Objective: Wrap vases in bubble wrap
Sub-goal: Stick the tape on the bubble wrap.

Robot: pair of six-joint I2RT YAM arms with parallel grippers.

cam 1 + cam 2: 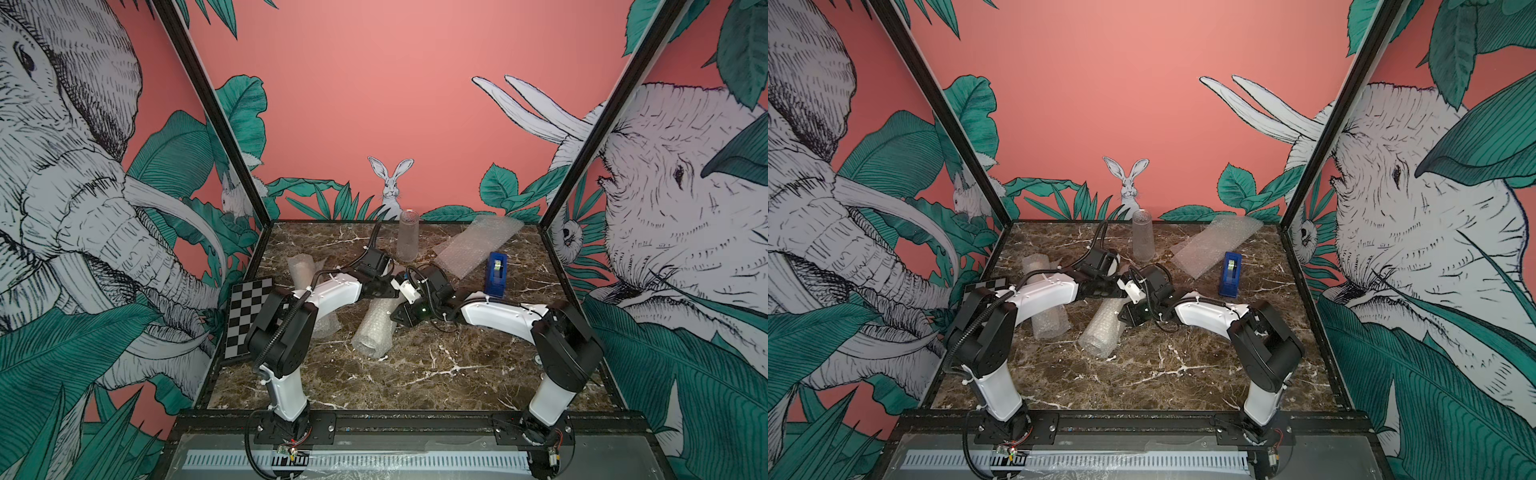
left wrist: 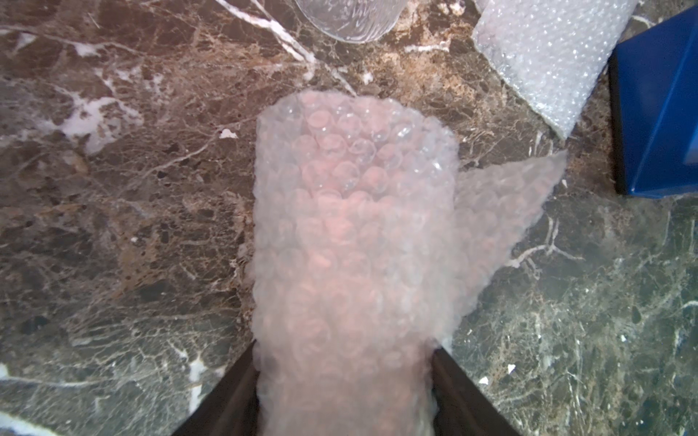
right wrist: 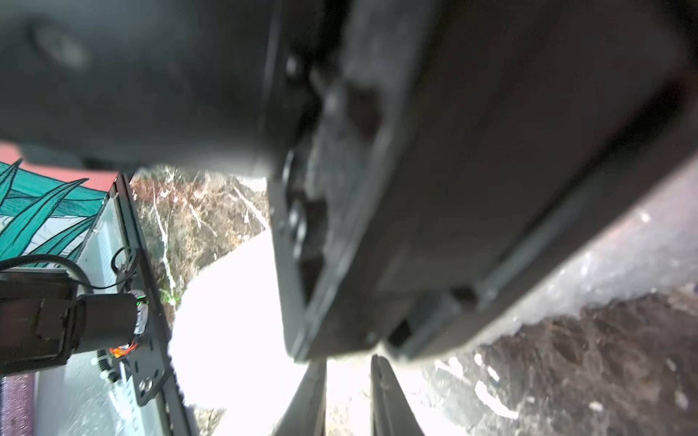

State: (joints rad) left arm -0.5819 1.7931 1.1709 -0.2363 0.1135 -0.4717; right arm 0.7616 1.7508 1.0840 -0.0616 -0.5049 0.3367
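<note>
A vase rolled in bubble wrap lies on the marble table in the middle, seen in both top views. My left gripper is shut on one end of the roll, and a loose flap sticks out to one side. My right gripper sits close beside the left gripper's body, its jaws a narrow gap apart with nothing visibly between them. A second wrapped vase lies partly under the left arm. A clear glass vase stands unwrapped at the back.
A flat bubble wrap sheet lies at the back right. The blue tape dispenser stands just in front of it. A checkerboard leans at the left edge. The two wrists crowd together over the table's middle.
</note>
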